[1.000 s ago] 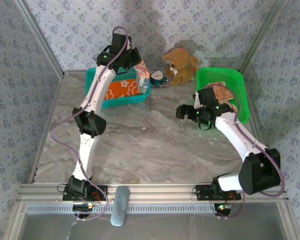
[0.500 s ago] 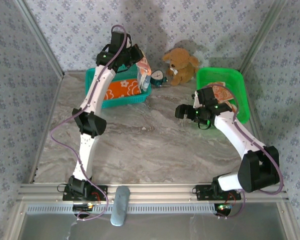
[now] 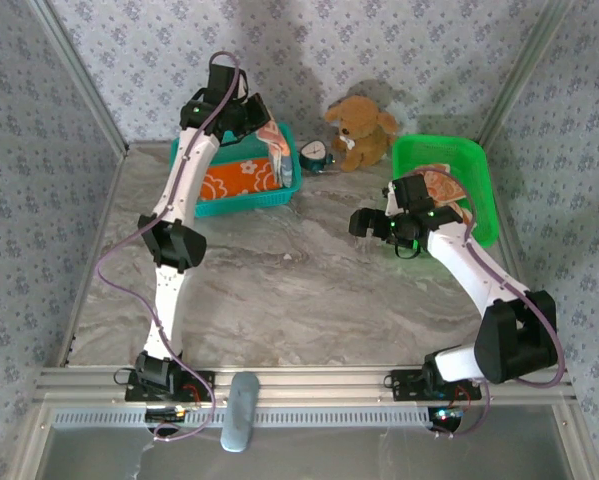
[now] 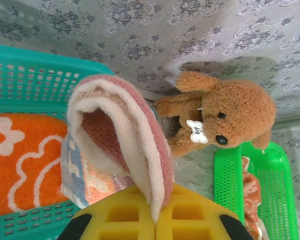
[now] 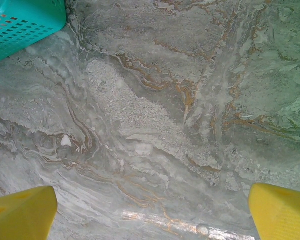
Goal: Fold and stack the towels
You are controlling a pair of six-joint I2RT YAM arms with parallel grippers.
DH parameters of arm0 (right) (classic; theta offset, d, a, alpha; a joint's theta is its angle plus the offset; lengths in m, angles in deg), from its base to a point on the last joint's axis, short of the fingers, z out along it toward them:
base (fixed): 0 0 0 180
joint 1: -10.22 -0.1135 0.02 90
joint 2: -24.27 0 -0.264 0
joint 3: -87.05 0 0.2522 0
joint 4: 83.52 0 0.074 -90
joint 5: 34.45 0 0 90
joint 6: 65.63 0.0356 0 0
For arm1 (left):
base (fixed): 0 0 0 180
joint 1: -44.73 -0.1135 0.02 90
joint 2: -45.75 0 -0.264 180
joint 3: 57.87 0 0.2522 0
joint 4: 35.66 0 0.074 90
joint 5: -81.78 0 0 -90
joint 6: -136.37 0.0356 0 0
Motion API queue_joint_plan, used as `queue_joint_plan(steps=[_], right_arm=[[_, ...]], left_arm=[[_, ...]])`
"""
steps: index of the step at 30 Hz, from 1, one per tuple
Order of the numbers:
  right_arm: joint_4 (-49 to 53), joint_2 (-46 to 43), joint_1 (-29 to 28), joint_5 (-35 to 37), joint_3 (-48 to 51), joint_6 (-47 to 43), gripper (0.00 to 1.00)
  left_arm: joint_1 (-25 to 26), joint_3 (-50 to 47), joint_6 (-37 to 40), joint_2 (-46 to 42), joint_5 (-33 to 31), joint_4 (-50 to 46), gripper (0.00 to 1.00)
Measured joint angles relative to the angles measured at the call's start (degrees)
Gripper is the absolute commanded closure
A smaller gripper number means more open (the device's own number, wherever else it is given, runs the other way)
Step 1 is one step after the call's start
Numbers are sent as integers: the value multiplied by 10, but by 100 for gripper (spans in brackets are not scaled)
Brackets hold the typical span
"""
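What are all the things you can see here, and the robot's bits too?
table: one, grey marble, under everything
teal basket: one, teal, far left
orange towel: one, orange with white flowers, in the teal basket
held towel: one, pink and cream, above the teal basket
plush toy: one, brown, far middle
small clock: one, teal, beside the plush toy
green basket: one, green, far right
patterned cloth: one, orange and cream, in the green basket
left tool: one, yellow, shut on the held towel
right tool: one, yellow, open above the table
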Motion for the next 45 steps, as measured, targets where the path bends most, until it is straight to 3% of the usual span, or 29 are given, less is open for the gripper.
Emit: queue_joint_plan(steps=[11, 24, 45], right_arm=[[-6, 16, -5, 0, 0, 0, 0], [-9, 28, -15, 0, 0, 0, 0], [-9, 41, -29, 0, -8, 0, 0]], left_arm=[[-32, -16, 49, 0, -5, -35, 100], [-83, -232, 87, -45, -32, -14, 100], [-137, -393, 107, -84, -58, 41, 100]])
